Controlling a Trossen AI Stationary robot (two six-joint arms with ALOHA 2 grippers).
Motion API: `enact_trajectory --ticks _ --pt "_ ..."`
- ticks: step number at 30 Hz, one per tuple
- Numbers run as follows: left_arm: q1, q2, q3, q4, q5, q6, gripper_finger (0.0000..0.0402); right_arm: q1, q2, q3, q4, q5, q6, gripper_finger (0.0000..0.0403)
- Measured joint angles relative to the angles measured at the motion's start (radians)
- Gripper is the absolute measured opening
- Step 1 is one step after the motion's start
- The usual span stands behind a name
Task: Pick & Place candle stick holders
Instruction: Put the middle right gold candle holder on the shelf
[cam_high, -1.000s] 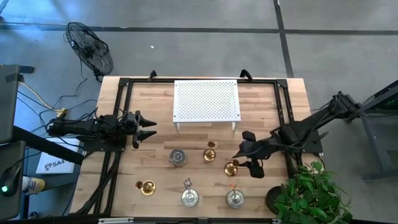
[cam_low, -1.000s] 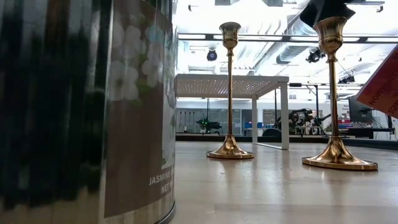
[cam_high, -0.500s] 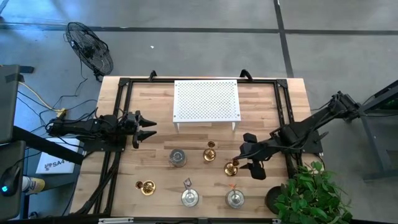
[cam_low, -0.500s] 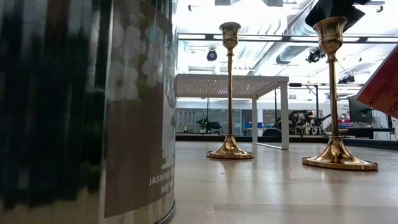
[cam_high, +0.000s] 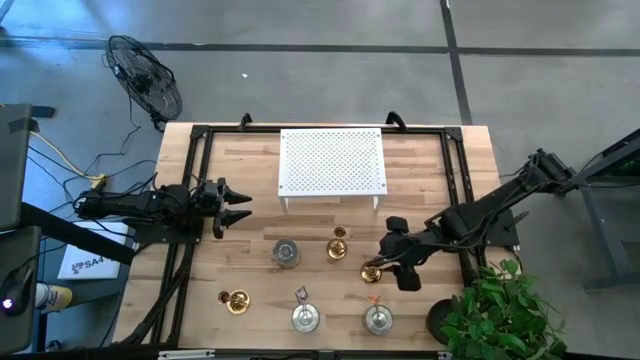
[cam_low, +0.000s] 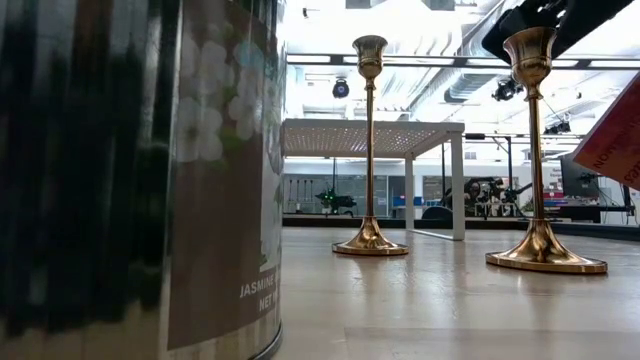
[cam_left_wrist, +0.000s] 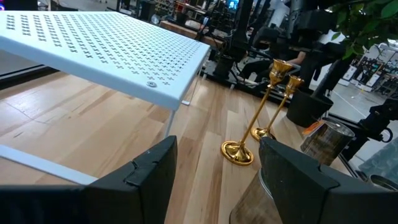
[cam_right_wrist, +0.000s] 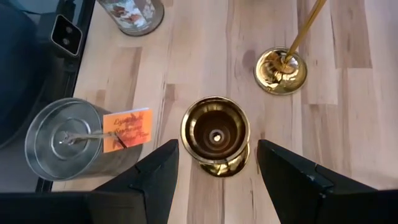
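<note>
Gripper over gold holder

Right gripper (cam_high: 383, 266) hangs above a gold holder (cam_high: 372, 269) at the tabletop's (cam_high: 250, 170) 5 o'clock, fingers spread either side of its cup, not touching. Left gripper (cam_high: 236, 206) waits parted at 9 o'clock, holding nothing. Rack (cam_high: 332, 161) stands at 12.

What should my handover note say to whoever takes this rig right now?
Right end effector: open, above the cup of a gold holder, not gripping.
Left end effector: open, empty, waiting at the table's left edge.
Second gold holder stands near the white rack, third front-left. Silver tins stand on the table.
Done: no holder lifted or on the rack.
Left: likely all three gold holders.
</note>
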Motion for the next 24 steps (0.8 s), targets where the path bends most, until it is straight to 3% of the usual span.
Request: enact_trajectory --ticks 16,24 --pt "0.0 0.0 0.0 0.0 0.003 0.0 0.0225 0.0 0.0 0.0 0.03 0.011 -0.018 0.0213" --pt "0.0 0.0 0.0 0.0 0.003 0.0 0.0225 0.0 0.059 0.0 0.03 0.004 -0.031 0.0213"
